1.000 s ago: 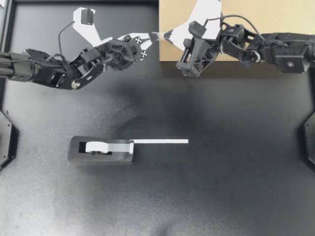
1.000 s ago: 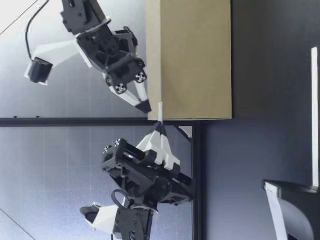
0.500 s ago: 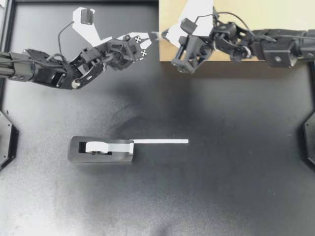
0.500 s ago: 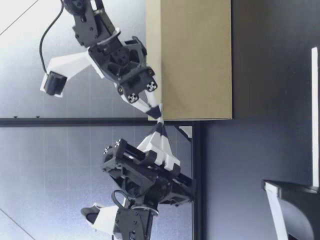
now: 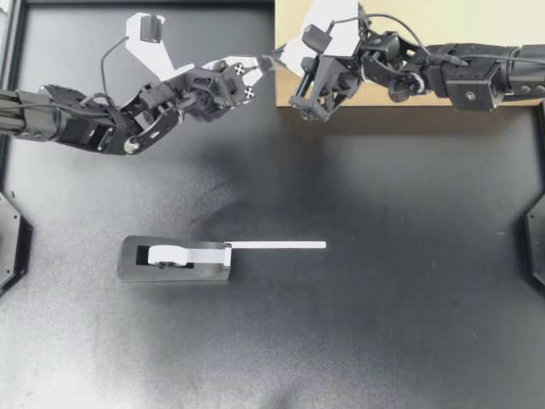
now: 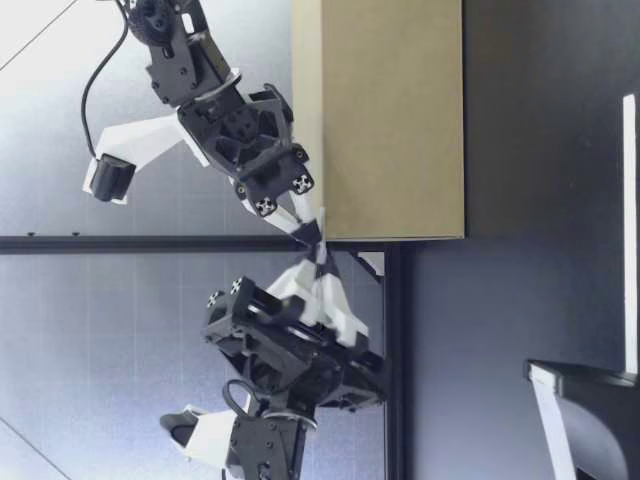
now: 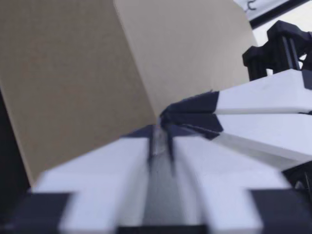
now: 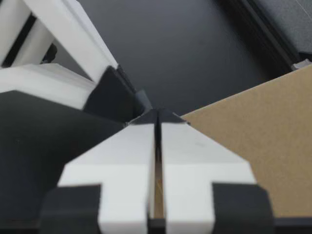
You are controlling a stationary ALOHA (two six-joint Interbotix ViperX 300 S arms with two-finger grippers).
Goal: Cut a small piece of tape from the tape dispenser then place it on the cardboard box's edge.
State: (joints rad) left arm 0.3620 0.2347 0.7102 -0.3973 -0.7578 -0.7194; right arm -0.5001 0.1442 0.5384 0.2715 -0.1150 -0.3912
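The cardboard box point(image 5: 477, 25) stands at the table's back right. At its near left corner my left gripper point(image 5: 262, 67) and my right gripper point(image 5: 275, 61) meet tip to tip around a small piece of tape point(image 5: 269, 63). The left wrist view shows the left gripper point(image 7: 160, 146) open, a narrow gap between its fingers and the tape piece point(image 7: 157, 139) at their tips, by the box point(image 7: 73, 73) edge. The right gripper point(image 8: 156, 117) is shut, its tips touching the tape beside the box point(image 8: 253, 146). In the low view the tape piece point(image 6: 321, 222) lies along the box's point(image 6: 395, 120) top corner.
The black tape dispenser point(image 5: 174, 258) sits at the front left of the table, a long strip of tape point(image 5: 277, 245) sticking out to its right. The dispenser point(image 6: 590, 420) is nearest to the low camera. A black frame rail runs along the table's back edge.
My right gripper has swung left along the box's edge until its shut tips reached the tape. My left gripper's fingers have just parted around the tape; its arm has stayed in place.
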